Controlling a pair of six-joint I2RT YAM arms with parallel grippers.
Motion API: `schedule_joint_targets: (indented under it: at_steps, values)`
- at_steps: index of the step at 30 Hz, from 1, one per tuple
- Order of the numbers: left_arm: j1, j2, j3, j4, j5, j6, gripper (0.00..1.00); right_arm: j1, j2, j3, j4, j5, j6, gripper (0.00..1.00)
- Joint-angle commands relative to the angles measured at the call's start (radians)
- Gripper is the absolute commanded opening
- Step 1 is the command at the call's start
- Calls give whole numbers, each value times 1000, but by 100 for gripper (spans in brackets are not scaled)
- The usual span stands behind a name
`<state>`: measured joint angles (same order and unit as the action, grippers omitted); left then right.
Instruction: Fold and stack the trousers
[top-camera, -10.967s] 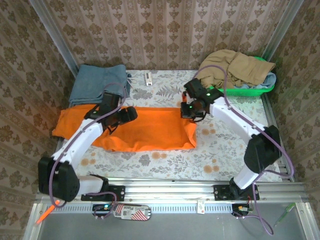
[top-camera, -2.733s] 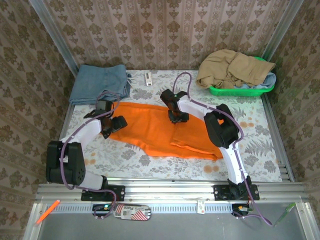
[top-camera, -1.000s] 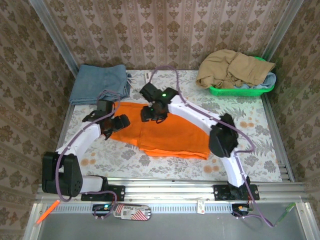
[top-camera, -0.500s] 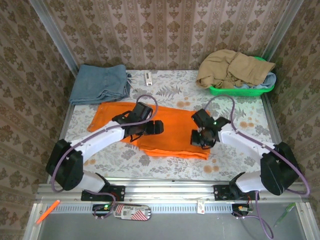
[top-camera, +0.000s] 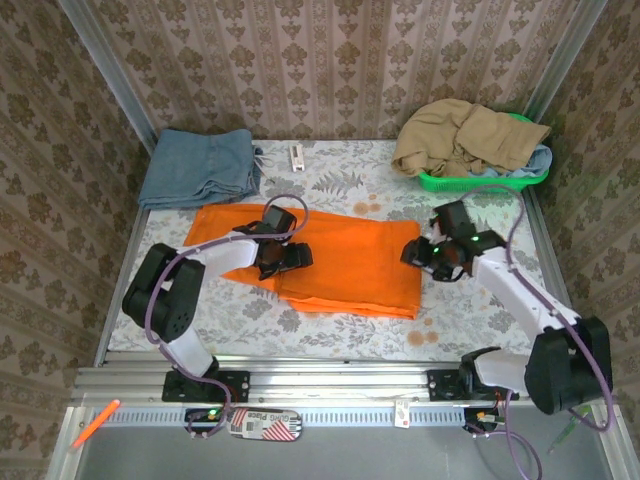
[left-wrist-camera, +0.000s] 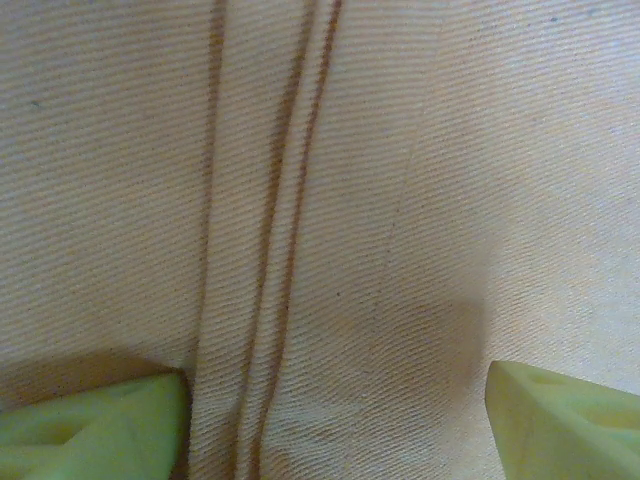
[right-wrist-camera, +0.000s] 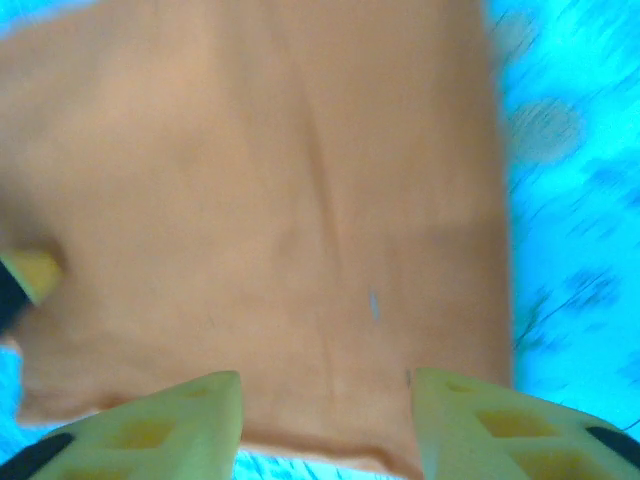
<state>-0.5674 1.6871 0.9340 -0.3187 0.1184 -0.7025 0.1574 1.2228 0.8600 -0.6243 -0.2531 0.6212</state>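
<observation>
Seemingly, a fold is being smoothed: the trousers (top-camera: 350, 262) lie doubled on the desk (top-camera: 330, 185) beneath the wide-open, empty left gripper (top-camera: 287, 258) and just beside the open, empty right gripper (top-camera: 420, 254). Next, an edge must be pinched for another fold.

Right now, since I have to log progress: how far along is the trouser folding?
Done: the trousers lie flat on the table, folded over, layered edges showing along the near side. In hand: nothing gripped; the left gripper is open over the cloth, the right gripper open at its right edge. Left: likely another fold, then stacking, perhaps on the folded blue garment.
</observation>
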Motion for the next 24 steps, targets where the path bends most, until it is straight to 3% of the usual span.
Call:
schedule_joint_targets:
  at_steps: [1,5,16,24]
  values:
    - [15,67,-35,24,16,24,79,-108,69,-32,12,-57,-58,61]
    - [18,48,-21,4,17,40,79,-164,161,-79,133,-154,-58,63]
    - [83,-25,8,-59,51,87,80,-157,297,-154,235,-280,-118,60]
    - [155,-65,15,-92,64,112,80,-74,360,-128,266,-302,-167,53]
